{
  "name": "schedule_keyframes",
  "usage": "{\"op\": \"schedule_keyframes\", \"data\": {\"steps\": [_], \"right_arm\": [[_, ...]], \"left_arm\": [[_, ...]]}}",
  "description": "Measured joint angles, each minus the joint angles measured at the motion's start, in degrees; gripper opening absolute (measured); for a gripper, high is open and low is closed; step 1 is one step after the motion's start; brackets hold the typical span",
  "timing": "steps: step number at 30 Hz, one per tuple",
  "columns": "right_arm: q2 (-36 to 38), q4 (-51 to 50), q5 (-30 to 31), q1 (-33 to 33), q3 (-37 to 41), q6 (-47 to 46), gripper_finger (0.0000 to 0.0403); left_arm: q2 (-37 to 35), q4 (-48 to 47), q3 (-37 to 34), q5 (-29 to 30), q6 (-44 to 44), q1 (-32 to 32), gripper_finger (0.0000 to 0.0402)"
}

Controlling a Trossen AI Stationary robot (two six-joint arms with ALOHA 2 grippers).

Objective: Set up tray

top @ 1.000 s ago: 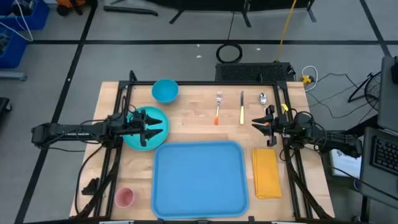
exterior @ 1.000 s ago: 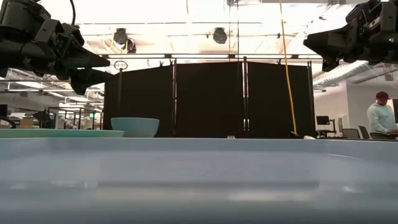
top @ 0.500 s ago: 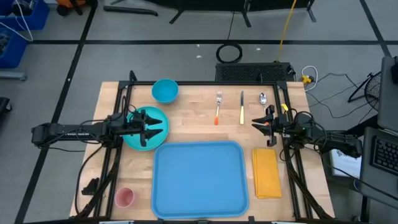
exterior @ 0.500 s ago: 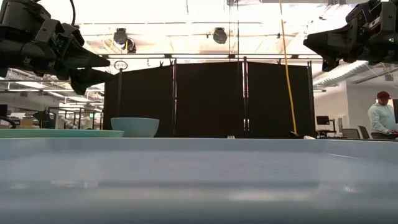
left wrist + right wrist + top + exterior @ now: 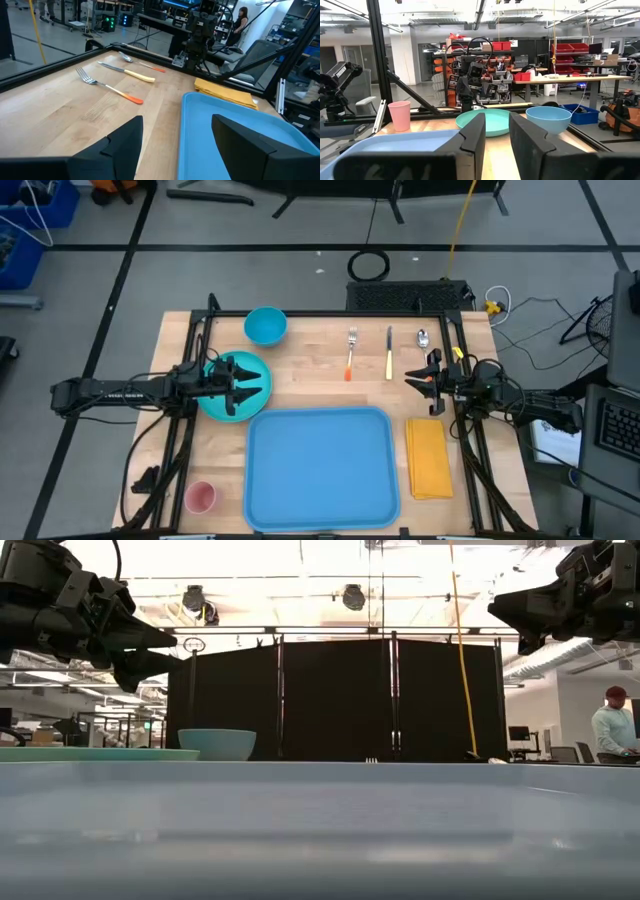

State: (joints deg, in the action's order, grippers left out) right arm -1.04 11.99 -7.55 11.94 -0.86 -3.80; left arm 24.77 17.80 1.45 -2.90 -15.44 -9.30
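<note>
The light-blue tray (image 5: pixel 320 467) lies flat at the table's near middle, and its rim fills the low view (image 5: pixel 320 825). My left gripper (image 5: pixel 258 385) hovers open above the teal plate (image 5: pixel 228 392), well off the table (image 5: pixel 150 650). Its wrist view shows the wide gap between its fingers (image 5: pixel 177 145) and the tray (image 5: pixel 235 135) ahead. My right gripper (image 5: pixel 412 378) hangs open in the air by the table's right side (image 5: pixel 512 615). It is beyond the yellow napkin (image 5: pixel 428 457) and looks across at the plate (image 5: pixel 485 121).
A blue bowl (image 5: pixel 265 326) stands at the far left. An orange-handled fork (image 5: pixel 350 353), a yellow-handled knife (image 5: pixel 389 352) and a spoon (image 5: pixel 423 338) lie in a row at the far right. A pink cup (image 5: pixel 200 498) stands at the near left corner. A person (image 5: pixel 612 730) is in the room behind.
</note>
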Motion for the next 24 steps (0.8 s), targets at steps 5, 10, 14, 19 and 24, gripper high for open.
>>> {"op": "schedule_keyframes", "data": {"steps": [5, 10, 14, 19, 24], "right_arm": [[0.0, 0.0, 0.0, 0.0, 0.0, 0.0, 0.0077], [0.0, 0.0, 0.0, 0.0, 0.0, 0.0, 0.0077], [0.0, 0.0, 0.0, 0.0, 0.0, 0.0, 0.0077], [0.0, 0.0, 0.0, 0.0, 0.0, 0.0, 0.0077], [0.0, 0.0, 0.0, 0.0, 0.0, 0.0, 0.0077]], "left_arm": [[0.0, 0.0, 0.0, 0.0, 0.0, 0.0, 0.0241], [0.0, 0.0, 0.0, 0.0, 0.0, 0.0, 0.0241], [0.0, 0.0, 0.0, 0.0, 0.0, 0.0, 0.0241], [0.0, 0.0, 0.0, 0.0, 0.0, 0.0, 0.0241], [0.0, 0.0, 0.0, 2.1, 2.1, 0.0, 0.0241]]}}
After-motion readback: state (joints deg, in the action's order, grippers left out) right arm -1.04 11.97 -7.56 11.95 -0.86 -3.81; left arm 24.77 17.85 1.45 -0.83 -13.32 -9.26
